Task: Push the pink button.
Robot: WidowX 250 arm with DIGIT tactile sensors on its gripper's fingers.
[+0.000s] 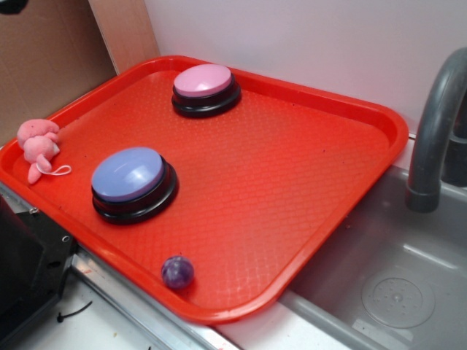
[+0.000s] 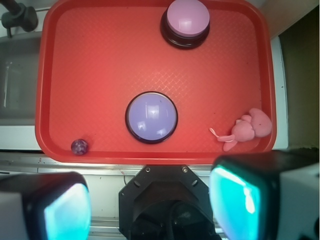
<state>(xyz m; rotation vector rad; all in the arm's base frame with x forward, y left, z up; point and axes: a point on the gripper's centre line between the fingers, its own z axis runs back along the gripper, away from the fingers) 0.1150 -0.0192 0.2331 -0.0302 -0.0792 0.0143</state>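
Note:
The pink button (image 1: 205, 81) has a glossy pink dome on a black round base and stands at the far end of the red tray (image 1: 306, 182). In the wrist view it (image 2: 187, 18) is at the top edge, right of centre. My gripper (image 2: 150, 205) is open and empty, its two teal-padded fingers (image 2: 67, 212) wide apart at the bottom of the wrist view. It hangs high above the robot base, short of the tray's near edge and far from the pink button. The gripper barely shows in the exterior view.
A blue-topped button (image 1: 133, 180) stands mid-tray (image 2: 151, 117). A small pink plush toy (image 1: 40, 146) lies at the tray's left edge. A purple ball (image 1: 177, 271) sits by the near rim. A grey sink (image 1: 394, 284) with a faucet (image 1: 438, 124) lies right of the tray.

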